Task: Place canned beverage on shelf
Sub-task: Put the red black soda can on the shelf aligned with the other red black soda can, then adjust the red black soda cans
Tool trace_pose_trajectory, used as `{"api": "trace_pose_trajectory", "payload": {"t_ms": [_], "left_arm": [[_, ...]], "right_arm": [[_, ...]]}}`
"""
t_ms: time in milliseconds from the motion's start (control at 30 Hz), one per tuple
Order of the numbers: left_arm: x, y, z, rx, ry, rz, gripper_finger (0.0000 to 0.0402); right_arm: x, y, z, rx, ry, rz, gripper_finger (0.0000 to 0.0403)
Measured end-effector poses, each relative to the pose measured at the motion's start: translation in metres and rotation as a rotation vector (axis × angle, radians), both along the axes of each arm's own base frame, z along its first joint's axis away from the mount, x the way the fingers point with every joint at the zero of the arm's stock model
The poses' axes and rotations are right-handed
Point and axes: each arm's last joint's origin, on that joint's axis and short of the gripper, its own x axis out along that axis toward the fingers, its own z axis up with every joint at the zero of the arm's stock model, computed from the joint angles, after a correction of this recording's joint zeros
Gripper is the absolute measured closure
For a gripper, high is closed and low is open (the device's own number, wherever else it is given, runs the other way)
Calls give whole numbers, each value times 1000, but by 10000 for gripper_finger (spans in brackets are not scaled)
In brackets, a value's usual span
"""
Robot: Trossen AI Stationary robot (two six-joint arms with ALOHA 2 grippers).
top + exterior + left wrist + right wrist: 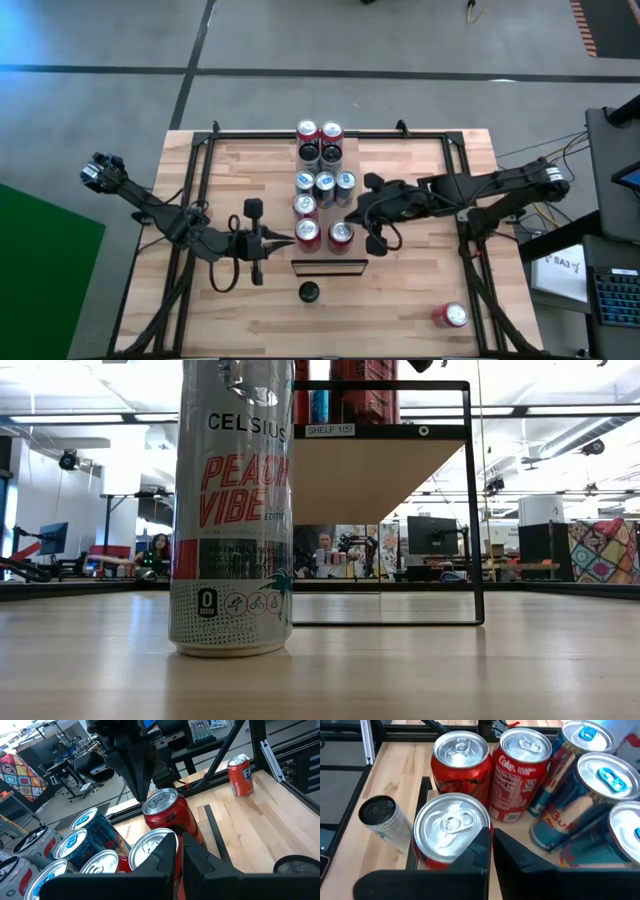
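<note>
Bright, even overhead light falls across the wooden surface [420, 290], casting only soft, short shadows beneath the arms in the high view. In the low view, ceiling strip lights burn white behind the shelf [370, 465], whose underside sits in shade; the tall can [232, 510] up close stands sharp while the room beyond goes soft. Can lids [451, 826] in the wrist views carry glare, and the dark fingers [515, 852] nearest the lens blur.

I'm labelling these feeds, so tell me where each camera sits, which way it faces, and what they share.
High: overhead, straight down; both arms, shelf.
Low: tabletop height, facing the room; Celsius can close; no arm.
Left wrist: behind shut left gripper, facing cans.
Right wrist: behind shut right gripper, over cans.
Shared: lone red can in high and left wrist.
</note>
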Motion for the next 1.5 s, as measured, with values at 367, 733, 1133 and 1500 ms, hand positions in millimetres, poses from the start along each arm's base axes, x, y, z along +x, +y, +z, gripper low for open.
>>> {"api": "trace_pose_trajectory", "payload": {"t_ms": [367, 733, 1133, 1500], "left_arm": [[0, 0, 0, -3, 0, 1, 402], [0, 0, 0, -3, 0, 1, 402], [0, 0, 0, -3, 0, 1, 402], [0, 0, 1, 15, -3, -3, 402]], "right_arm": [[-4, 3, -1, 74, 35, 9, 394], [-10, 7, 2, 140, 42, -15, 394], [-14, 16, 2, 161, 53, -5, 394], [-19, 14, 11, 143, 32, -31, 394]]}}
